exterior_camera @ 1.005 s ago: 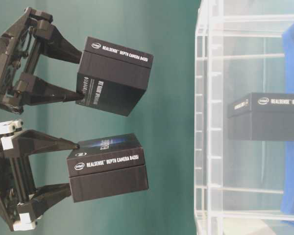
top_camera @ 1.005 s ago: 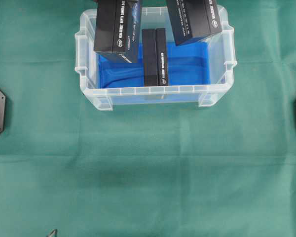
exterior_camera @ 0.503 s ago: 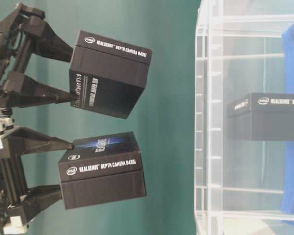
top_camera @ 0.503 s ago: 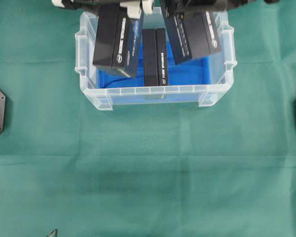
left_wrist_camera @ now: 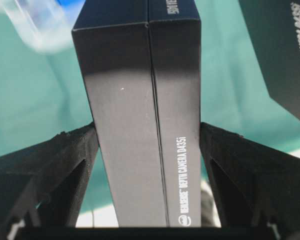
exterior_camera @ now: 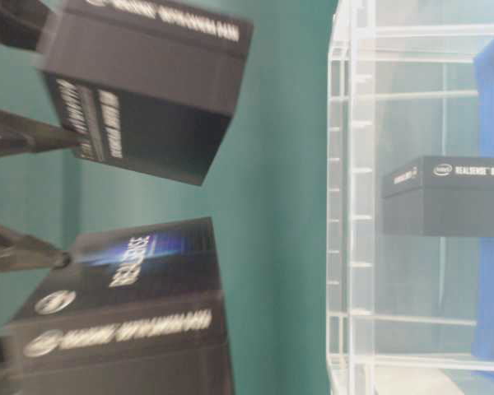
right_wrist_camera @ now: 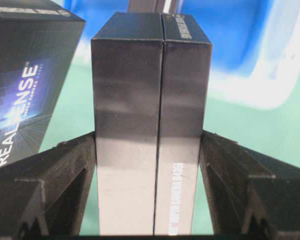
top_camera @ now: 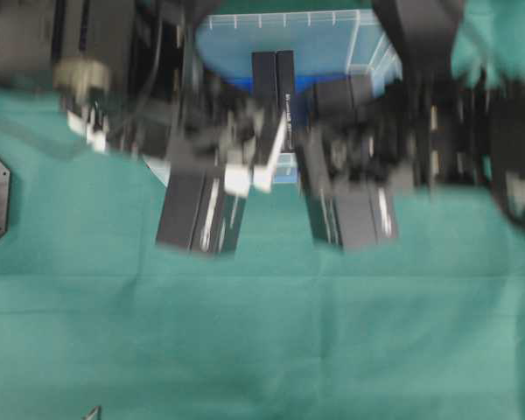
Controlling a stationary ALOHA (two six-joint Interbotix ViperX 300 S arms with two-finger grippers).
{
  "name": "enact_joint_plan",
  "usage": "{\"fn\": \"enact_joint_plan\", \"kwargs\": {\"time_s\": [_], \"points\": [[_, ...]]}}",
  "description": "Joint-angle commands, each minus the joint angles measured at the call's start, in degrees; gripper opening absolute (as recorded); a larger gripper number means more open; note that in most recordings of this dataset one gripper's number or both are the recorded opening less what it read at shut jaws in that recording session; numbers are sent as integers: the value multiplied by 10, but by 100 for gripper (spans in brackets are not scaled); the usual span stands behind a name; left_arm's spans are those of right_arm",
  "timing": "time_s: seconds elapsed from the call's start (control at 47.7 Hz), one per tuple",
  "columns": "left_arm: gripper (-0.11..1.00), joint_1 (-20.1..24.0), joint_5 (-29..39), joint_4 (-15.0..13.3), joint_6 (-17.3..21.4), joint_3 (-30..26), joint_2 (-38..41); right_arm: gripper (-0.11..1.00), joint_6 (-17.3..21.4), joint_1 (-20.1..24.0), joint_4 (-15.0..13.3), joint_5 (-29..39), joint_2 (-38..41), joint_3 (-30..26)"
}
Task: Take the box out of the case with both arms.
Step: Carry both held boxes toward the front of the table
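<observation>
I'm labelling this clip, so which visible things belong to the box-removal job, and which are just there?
Job:
- clear plastic case with blue lining
- black cardboard box clamped in left gripper
- black cardboard box clamped in right gripper
- third black box standing in the case

Just there:
- green table cloth

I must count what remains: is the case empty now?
Not empty. One black box still sits inside the case, on its blue sheet.

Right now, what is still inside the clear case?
One black box stands on the blue sheet inside the case. The arms cover the case's left and right ends in the overhead view.
</observation>
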Motion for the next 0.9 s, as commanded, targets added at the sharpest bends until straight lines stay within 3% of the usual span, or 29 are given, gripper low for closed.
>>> {"fn": "enact_joint_plan", "kwargs": {"time_s": [0.0,0.209,0.482,0.88], "points": [[66,-35,-3,6,-26,-6,-12,67,30,36,-12,19,-5,-18],[66,-102,-3,7,-106,-6,-8,67,91,95,-14,47,6,-32],[66,-137,-4,18,-165,-6,-5,67,94,114,-14,55,13,-40],[66,-139,-4,25,-175,-4,-5,67,94,116,-14,57,14,-40]]}}
